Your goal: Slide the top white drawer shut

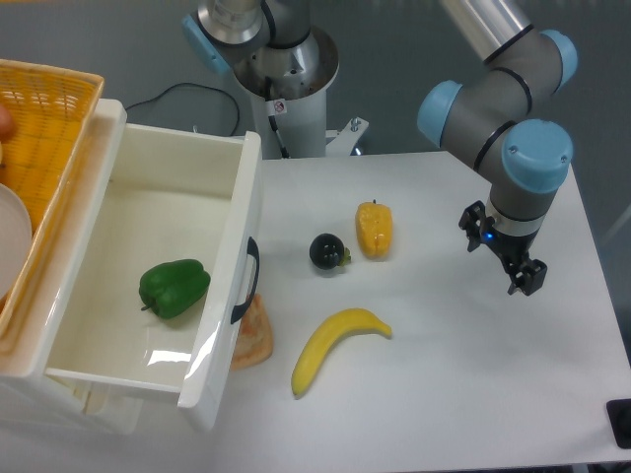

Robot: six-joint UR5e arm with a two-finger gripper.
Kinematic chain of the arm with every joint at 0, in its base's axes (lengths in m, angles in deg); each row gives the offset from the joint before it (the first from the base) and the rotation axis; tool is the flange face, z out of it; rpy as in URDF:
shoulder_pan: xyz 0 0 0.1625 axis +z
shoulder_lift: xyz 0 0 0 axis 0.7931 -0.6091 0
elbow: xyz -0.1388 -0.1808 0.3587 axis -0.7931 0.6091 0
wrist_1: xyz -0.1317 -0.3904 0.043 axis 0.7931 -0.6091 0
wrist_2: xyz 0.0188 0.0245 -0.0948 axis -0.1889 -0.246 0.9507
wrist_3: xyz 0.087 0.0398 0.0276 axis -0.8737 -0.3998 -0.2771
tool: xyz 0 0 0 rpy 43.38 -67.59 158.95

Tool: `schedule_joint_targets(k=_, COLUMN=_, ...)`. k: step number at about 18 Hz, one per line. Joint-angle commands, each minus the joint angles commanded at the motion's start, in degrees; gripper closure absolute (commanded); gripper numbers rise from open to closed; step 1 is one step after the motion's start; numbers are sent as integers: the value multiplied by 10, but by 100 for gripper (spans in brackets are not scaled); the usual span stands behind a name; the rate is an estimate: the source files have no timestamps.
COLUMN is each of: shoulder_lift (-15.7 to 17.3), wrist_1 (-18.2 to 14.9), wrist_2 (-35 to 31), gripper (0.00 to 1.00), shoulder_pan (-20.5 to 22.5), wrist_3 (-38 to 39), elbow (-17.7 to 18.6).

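Note:
The top white drawer (219,325) stands pulled far out at the left of the table. Its front panel faces right and carries a black curved handle (246,281). A green pepper (175,287) lies inside it on the white floor. My gripper (525,280) hangs over the right side of the table, far to the right of the drawer front and touching nothing. Its black fingers point down toward the tabletop, and from this angle a wide gap shows between them.
On the table between drawer and gripper lie a banana (335,347), a yellow pepper (374,229) and a dark round fruit (327,251). An orange-brown wedge (254,337) sits right against the drawer front. A yellow woven basket (44,128) stands beside the drawer at upper left.

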Motion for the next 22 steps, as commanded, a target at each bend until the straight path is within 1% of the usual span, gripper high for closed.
schedule_joint_targets(k=6, shoulder_lift=-7, wrist_1=2, wrist_2=13, gripper=0, shoulder_pan=2, wrist_3=8, elbow=0)
schedule_joint_targets(k=8, shoulder_lift=-3, wrist_1=4, wrist_2=24, gripper=0, shoulder_pan=12, wrist_3=25, elbow=5)
schedule_joint_targets(k=9, shoulder_lift=1, wrist_1=4, wrist_2=39, gripper=0, shoulder_pan=17, wrist_3=23, elbow=8)
schedule_joint_targets(k=12, shoulder_lift=4, wrist_1=8, wrist_2=47, gripper=0, shoulder_pan=11, wrist_3=32, elbow=20)
schedule_joint_targets(k=15, shoulder_lift=12, wrist_1=8, wrist_2=50, gripper=0, shoulder_pan=-2, wrist_3=82, elbow=20)
schedule_joint_targets(k=17, shoulder_lift=14, wrist_1=7, wrist_2=48, gripper=2, shoulder_pan=-22, wrist_3=130, elbow=25)
schedule_joint_targets(k=18, shoulder_lift=15, wrist_1=8, wrist_2=48, gripper=8, shoulder_pan=-33, wrist_3=154, elbow=31)
schedule_joint_targets(k=20, shoulder_lift=18, wrist_1=8, wrist_2=49, gripper=26, shoulder_pan=-49, wrist_3=192, elbow=31)
schedule_joint_targets(k=21, shoulder_lift=19, wrist_1=8, wrist_2=50, gripper=32, shoulder_pan=-55, wrist_3=209, elbow=31)
schedule_joint_targets(k=22, shoulder_lift=20, wrist_1=7, wrist_2=52, gripper=45, shoulder_pan=-61, wrist_3=227, elbow=31)
